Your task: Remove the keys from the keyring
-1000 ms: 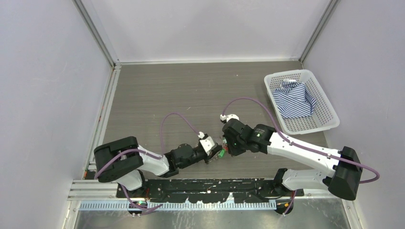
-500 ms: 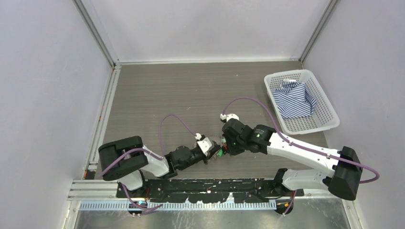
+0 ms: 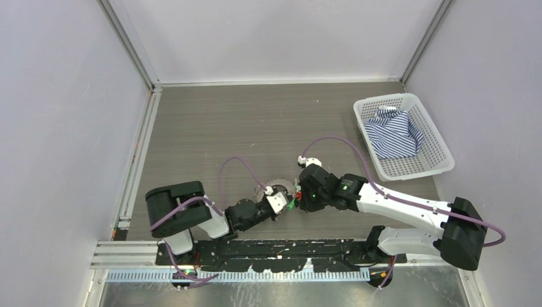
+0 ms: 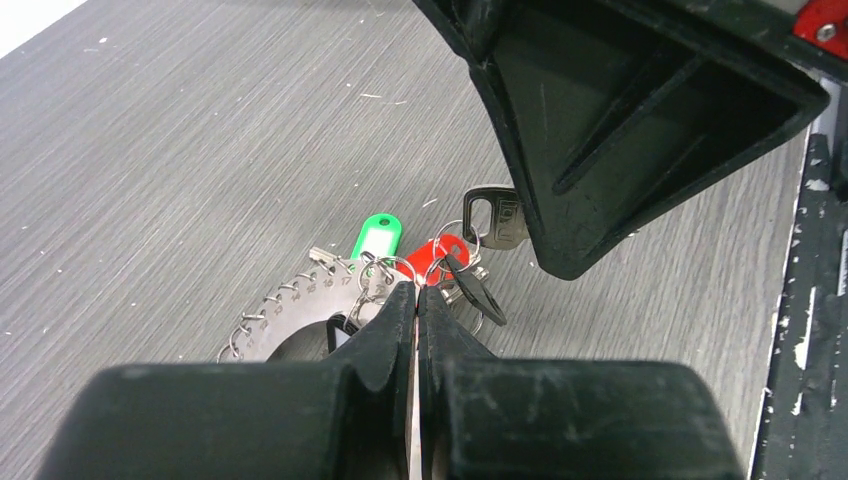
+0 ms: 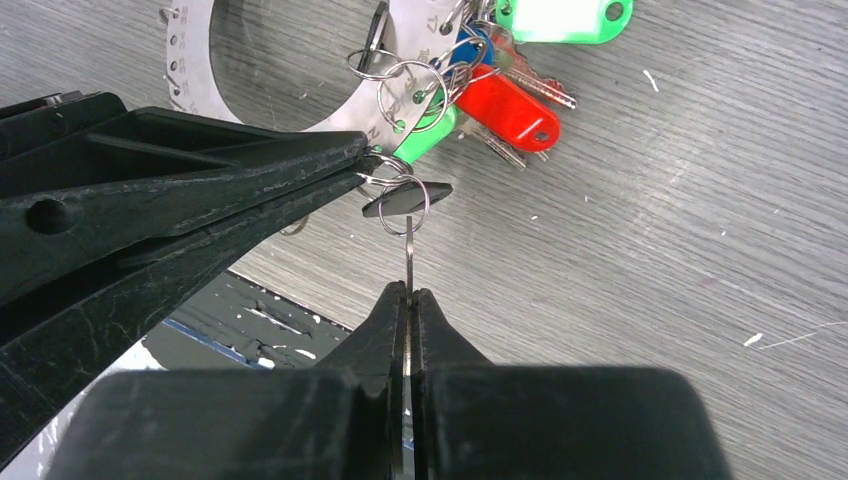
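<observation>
Step in hand: freeing one dark-headed key from its small split ring.

Right gripper is clenched on the key's blade, seen edge-on. Left gripper is clenched, apparently on the split ring at the rim of the keyring.

The keyring lies flat at the table's 6 o'clock, with the other keys bunched against it.

To do it well: left anchors the ring, right walks the key round the coil. A straight pull would likely drag the whole bunch.

Basket, at 2 o'clock from the keyring, holds a striped cloth; nothing else seen in it.
</observation>
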Available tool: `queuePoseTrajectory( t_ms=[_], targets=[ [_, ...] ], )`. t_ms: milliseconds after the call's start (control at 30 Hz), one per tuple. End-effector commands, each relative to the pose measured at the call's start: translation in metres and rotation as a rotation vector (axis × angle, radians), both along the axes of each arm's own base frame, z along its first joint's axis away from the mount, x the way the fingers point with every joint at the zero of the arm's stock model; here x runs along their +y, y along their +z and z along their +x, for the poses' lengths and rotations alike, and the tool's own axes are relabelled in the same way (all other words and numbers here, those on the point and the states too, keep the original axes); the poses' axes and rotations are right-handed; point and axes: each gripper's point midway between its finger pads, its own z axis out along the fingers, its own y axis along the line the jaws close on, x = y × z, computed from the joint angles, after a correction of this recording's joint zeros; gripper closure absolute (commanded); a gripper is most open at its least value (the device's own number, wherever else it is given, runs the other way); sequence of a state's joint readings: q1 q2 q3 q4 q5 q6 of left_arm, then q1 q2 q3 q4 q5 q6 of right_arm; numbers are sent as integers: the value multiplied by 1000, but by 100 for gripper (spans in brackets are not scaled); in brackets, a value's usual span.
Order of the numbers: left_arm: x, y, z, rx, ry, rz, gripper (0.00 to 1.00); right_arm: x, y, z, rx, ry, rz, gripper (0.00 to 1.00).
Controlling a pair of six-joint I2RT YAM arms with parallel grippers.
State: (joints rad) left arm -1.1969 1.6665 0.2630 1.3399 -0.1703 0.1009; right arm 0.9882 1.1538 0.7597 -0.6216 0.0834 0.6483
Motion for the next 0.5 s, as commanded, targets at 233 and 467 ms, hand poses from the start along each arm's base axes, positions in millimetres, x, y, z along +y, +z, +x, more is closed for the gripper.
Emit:
queuePoseTrajectory(
  t_ms=[233,467],
  targets=[
    [5,12,15,-122,54,7,100,6,-13,-1,35,-37,26,99],
    [3,8,8,-188,-17,74,100,9,-22,-2,54,-41,19,99]
  ],
)
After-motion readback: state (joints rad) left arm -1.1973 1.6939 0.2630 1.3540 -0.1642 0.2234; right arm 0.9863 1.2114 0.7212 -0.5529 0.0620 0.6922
